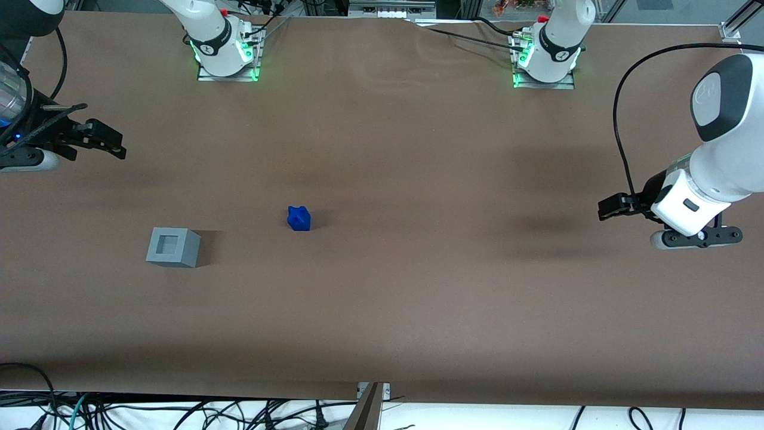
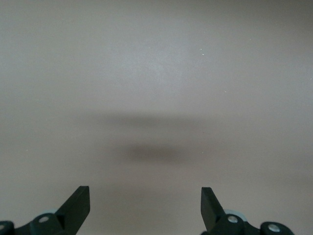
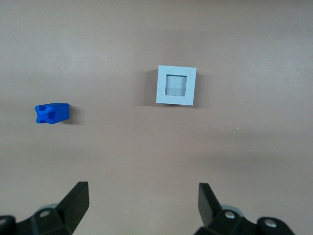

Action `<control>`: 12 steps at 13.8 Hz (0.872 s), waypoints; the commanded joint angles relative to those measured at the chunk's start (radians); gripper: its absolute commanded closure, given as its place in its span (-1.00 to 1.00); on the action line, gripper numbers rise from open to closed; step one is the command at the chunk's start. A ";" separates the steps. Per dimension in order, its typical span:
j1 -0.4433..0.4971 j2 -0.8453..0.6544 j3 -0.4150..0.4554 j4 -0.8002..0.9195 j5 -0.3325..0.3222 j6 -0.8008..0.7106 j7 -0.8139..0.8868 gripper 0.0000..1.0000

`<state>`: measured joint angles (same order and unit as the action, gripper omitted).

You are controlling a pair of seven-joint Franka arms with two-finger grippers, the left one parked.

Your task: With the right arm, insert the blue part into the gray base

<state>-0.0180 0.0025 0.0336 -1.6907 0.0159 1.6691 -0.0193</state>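
Note:
The blue part (image 1: pixel 298 218) lies on the brown table, apart from the gray base (image 1: pixel 173 247) and a little farther from the front camera than it. The base stands upright with its square recess facing up. My right gripper (image 1: pixel 113 143) hangs above the table at the working arm's end, farther from the front camera than the base and well away from both pieces. In the right wrist view the blue part (image 3: pixel 52 113) lies on its side and the gray base (image 3: pixel 176 85) shows an empty recess. The gripper (image 3: pixel 142 200) is open with nothing between its fingers.
Both arm mounts (image 1: pixel 225 54) (image 1: pixel 544 60) stand at the table edge farthest from the front camera. The parked arm (image 1: pixel 698 197) hovers at its end of the table. Cables (image 1: pixel 179 412) hang below the near edge.

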 commanded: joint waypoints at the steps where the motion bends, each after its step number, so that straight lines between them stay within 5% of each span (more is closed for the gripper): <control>1: 0.000 -0.001 0.006 0.014 -0.013 -0.011 -0.013 -0.98; 9: 0.225 0.121 0.005 0.014 -0.002 0.000 0.088 -0.98; 12: 0.297 0.230 0.006 -0.010 -0.001 0.136 0.246 -0.98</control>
<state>0.2477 0.1681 0.0447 -1.7010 0.0164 1.7313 0.1339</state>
